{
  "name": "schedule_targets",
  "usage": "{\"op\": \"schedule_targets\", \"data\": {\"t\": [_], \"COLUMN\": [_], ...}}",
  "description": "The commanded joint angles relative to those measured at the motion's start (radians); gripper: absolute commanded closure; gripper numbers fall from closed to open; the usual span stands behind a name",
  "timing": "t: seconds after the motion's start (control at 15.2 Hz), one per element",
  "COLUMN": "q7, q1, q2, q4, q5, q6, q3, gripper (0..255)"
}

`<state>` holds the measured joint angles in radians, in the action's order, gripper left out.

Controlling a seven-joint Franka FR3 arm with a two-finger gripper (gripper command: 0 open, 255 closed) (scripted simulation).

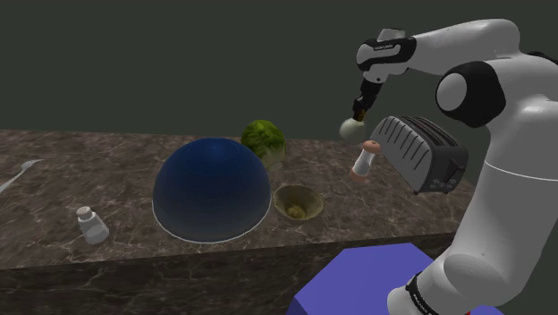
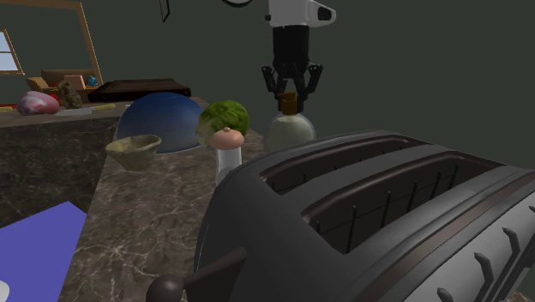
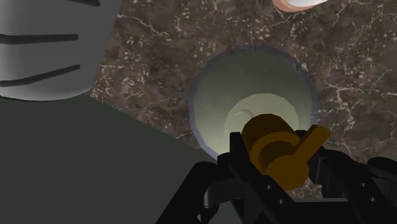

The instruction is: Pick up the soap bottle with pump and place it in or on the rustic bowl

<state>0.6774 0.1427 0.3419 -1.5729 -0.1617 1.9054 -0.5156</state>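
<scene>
Beside the toaster [image 2: 369, 223], soap bottle [image 2: 290, 131] directly under the tool [image 2: 291, 93], its brown pump [image 2: 291, 104] clasped.

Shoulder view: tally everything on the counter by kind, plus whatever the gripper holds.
shakers: 2
bowl: 1
blue dome: 1
lettuce: 1
toaster: 1
utensil: 1
bottle, held by its pump in the gripper: 1
Total: 8
</scene>
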Motion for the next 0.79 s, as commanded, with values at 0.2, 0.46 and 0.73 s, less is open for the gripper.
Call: {"op": "schedule_targets", "data": {"t": [0.2,0.46,0.73], "q7": [-0.005,-0.007,-0.007], "q1": [0.002,0.007,0.013], "q2": [-0.01,-0.011,-0.007], "q4": [0.056,0.109,0.169], "q5": [0.007,0.009,0.008], "q6": [-0.065,-0.118,-0.174], "q3": [-0.004,-0.006,-0.007], "gripper": [255,255,255]}}
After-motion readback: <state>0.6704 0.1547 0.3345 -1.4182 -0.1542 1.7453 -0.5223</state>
